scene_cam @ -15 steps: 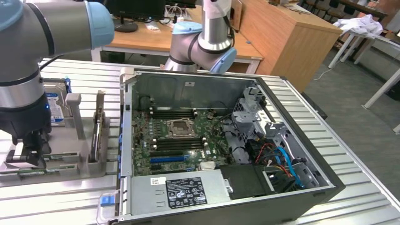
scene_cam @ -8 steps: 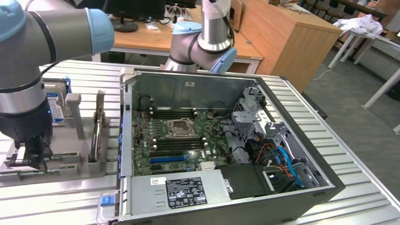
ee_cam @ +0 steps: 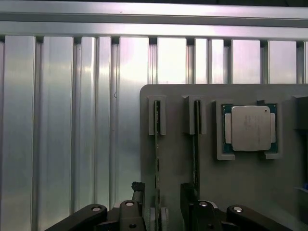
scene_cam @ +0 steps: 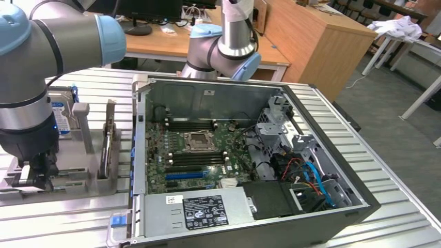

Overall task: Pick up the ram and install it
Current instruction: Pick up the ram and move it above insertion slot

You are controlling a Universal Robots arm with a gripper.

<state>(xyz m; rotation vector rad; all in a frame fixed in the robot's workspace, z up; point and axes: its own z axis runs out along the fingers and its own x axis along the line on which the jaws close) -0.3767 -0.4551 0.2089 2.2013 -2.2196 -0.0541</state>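
Two rams stand on edge in slots of a grey holder (ee_cam: 178,192); they are thin green sticks seen from above. One ram (ee_cam: 157,159) runs between my gripper's (ee_cam: 162,195) black fingers (ee_cam: 137,190), which stand open on either side of it without touching. The second ram (ee_cam: 196,144) lies just outside the other finger. In the exterior view the gripper (scene_cam: 34,178) hangs over the holder (scene_cam: 69,178) at that view's left, with the rams (scene_cam: 108,144) upright beside it. The open computer case (scene_cam: 324,139) shows the motherboard (scene_cam: 196,152) with black slots (scene_cam: 189,125).
A square silver chip (ee_cam: 250,127) sits in a pocket of the holder. A blue-labelled hard drive (scene_cam: 63,119) stands upright at the holder's back. Ribbed metal tabletop (ee_cam: 62,120) surrounds the holder. Cables and a drive cage (scene_cam: 303,170) fill the case's right side.
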